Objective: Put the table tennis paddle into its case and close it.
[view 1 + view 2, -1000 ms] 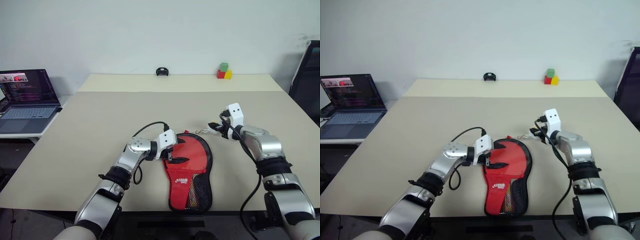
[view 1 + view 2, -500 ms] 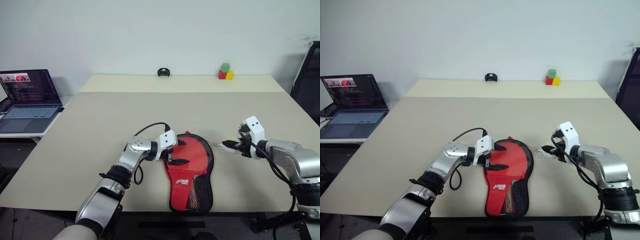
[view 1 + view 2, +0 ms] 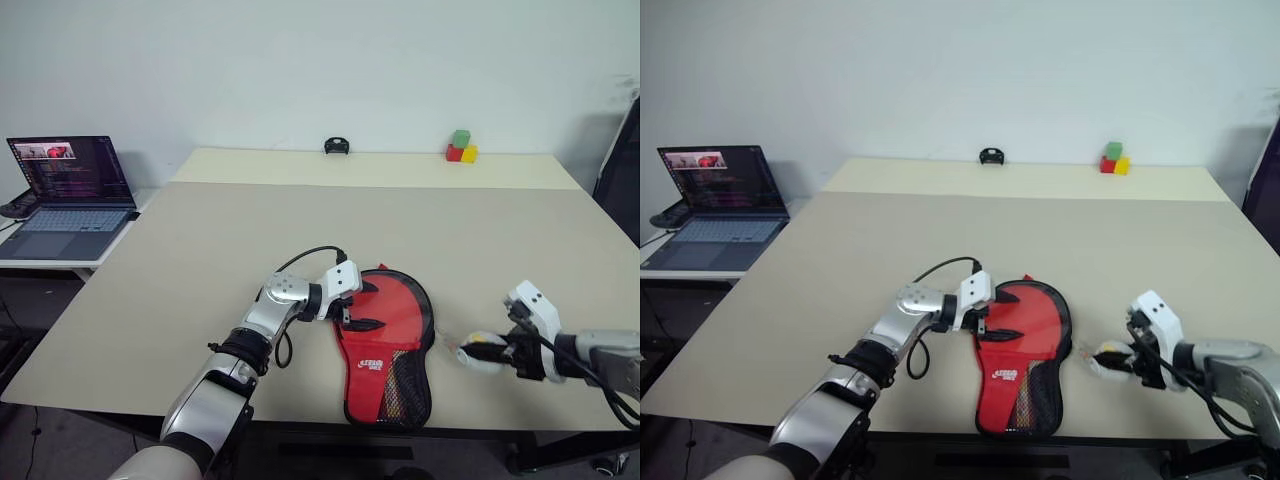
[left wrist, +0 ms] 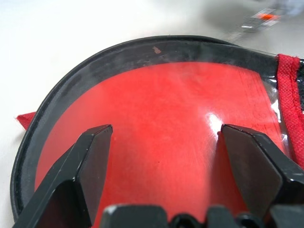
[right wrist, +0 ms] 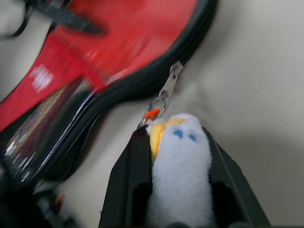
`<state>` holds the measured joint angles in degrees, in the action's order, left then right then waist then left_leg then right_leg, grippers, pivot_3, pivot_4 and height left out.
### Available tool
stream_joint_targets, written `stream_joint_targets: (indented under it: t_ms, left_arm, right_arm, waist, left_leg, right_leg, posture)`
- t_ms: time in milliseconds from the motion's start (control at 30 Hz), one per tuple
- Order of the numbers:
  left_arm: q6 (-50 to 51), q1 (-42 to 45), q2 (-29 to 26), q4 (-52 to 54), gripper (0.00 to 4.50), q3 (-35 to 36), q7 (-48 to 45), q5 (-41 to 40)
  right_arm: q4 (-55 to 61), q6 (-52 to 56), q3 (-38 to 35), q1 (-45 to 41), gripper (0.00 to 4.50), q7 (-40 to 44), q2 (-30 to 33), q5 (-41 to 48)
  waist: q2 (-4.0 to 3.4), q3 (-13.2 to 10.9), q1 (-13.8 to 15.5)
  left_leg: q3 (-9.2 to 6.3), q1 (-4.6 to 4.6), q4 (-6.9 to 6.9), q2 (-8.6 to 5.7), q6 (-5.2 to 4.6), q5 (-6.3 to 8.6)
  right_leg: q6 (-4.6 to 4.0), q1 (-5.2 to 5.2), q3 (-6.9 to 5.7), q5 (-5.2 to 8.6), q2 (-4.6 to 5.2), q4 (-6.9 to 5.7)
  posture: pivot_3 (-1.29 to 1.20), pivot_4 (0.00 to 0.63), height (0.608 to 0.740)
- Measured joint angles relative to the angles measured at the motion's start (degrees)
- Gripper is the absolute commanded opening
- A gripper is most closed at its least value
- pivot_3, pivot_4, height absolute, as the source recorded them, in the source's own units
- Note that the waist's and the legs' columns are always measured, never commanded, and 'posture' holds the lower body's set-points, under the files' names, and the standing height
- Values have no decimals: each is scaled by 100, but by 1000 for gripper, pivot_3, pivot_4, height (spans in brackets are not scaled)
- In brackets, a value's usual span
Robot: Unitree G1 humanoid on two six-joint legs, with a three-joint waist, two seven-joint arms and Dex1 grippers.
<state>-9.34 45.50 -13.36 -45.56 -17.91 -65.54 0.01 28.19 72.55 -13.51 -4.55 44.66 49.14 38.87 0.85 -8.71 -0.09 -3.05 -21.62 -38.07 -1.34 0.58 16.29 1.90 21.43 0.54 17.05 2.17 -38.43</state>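
The right tool (image 5: 176, 156) is pinching the fluffy white-yellow zipper charm (image 5: 178, 161); the left tool (image 4: 164, 156), spread wide, is pressing the soft red paddle-shaped case (image 3: 385, 330) beneath it. Tugging sideways risks the charm slipping free or the case dragging across the surface (image 3: 250, 240).

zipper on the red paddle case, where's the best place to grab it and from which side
By the small white-yellow plush zipper charm, from the case's right, off the table side. It hangs on a short chain beyond the red fabric paddle case's black rim, bulkier than the flat metal pull. The right gripper is shut on it that way.
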Motion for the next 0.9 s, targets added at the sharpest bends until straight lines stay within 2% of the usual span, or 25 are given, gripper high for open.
stream_joint_targets:
  t_ms: [333,567,700,900]
  left_arm:
    - [-34,28,172,-45,4007,-52,-24,35]
    - [-39,80,223,-146,4007,-69,-15,43]
    - [-40,98,227,-207,4007,-69,19,95]
    - [-79,129,239,-237,4007,-69,18,103]
  right_arm:
    - [1043,-57,-527,1286,640,272,392,737]
    - [1693,-59,-485,2063,577,266,395,1304]
    - [1916,-71,-459,2346,565,136,325,1603]
    - [2063,-123,-410,2542,564,-171,203,2002]
  waist:
    - [-2,14,118]
    - [21,27,153]
    - [48,47,146]
    - [47,56,146]
  left_leg:
    - [-23,-13,5,-4,-23,16]
    - [-24,-13,4,-7,-32,22]
    - [-24,-3,2,-6,-32,22]
    - [-25,-3,3,-5,-32,22]
  right_leg:
    - [11,-21,-31,6,0,52]
    - [17,-26,-31,9,4,60]
    - [18,-34,-29,10,4,55]
    - [18,-34,-30,10,4,57]
  posture:
    - [0,150,740]
    - [0,150,740]
    - [0,150,740]
    - [0,150,740]
